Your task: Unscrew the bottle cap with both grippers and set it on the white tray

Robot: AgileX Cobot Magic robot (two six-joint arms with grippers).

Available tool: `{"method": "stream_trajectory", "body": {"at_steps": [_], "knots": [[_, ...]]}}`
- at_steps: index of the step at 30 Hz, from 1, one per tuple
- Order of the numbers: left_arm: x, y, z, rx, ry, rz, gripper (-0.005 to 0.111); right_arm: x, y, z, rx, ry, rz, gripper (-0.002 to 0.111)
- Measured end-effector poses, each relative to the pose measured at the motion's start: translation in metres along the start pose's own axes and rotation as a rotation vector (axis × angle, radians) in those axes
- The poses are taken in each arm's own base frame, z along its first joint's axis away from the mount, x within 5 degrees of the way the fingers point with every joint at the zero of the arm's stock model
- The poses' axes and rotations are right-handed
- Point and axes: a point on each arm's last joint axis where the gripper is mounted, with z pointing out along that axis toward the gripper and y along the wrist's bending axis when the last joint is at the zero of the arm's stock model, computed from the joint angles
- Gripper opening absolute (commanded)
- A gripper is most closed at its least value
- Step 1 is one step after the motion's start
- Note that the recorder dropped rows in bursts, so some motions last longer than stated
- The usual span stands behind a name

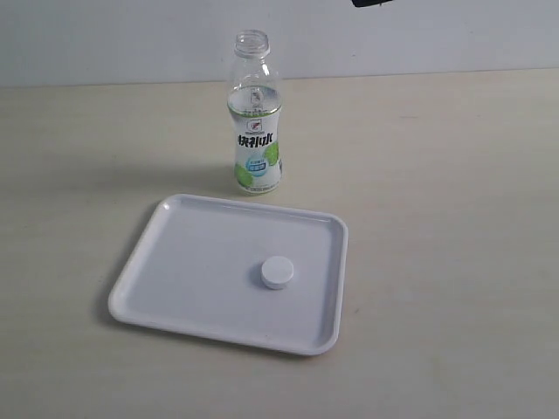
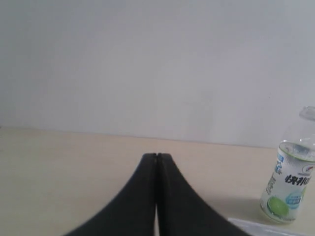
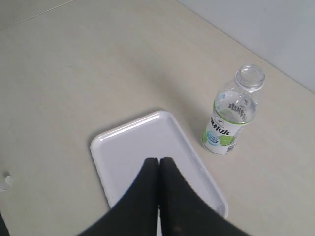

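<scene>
Exterior view: bottle cap [image 1: 277, 273] lying on the white tray [image 1: 188, 262], flat top up, a little right of the tray's middle and well inside the rim, touching only the tray floor. Set where the task wants it, so by judgement the job reads as done or all but done. Bottle [image 1: 256, 131] upright on the table [image 1: 454, 218] just beyond the tray's far edge, apart from it, neck open and bare. Upright probably for steadiness, with no cap to seal it.

Left gripper [image 2: 156, 157], in its own wrist view: both black fingers pressed together at the tips, nothing between them, pointing out over the table with the bottle off to one side. Right gripper [image 3: 158, 161] likewise closed tight and empty, hanging high above the tray, its fingers hiding the spot where the cap lies. Neither one near bottle or cap; in keeping with a finished placing, nothing to hold.

Cap itself: small, round, white, close to the tray's own colour and picked out mostly by a faint shadow at its side. Ribbing too small to make out. Far smaller than the tray.
</scene>
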Motion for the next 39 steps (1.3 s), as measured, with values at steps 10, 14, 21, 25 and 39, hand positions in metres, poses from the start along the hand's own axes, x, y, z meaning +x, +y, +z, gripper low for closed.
{"method": "stream_trajectory", "body": {"at_steps": [10,14,21,25,39], "knots": [[0.023,0.003,0.003,-0.011,0.102,0.0,0.0,0.0,0.0,0.0,0.0,0.0,0.0,0.0],[0.027,0.003,0.002,-0.015,0.136,0.0,0.0,0.0,0.0,0.0,0.0,0.0,0.0,0.0],[0.034,0.004,0.002,-0.021,0.191,0.0,0.0,0.0,0.0,0.0,0.0,0.0,0.0,0.0],[0.036,0.004,0.002,-0.023,0.212,0.0,0.0,0.0,0.0,0.0,0.0,0.0,0.0,0.0],[0.049,0.005,0.001,-0.031,0.286,0.0,0.0,0.0,0.0,0.0,0.0,0.0,0.0,0.0]]}}
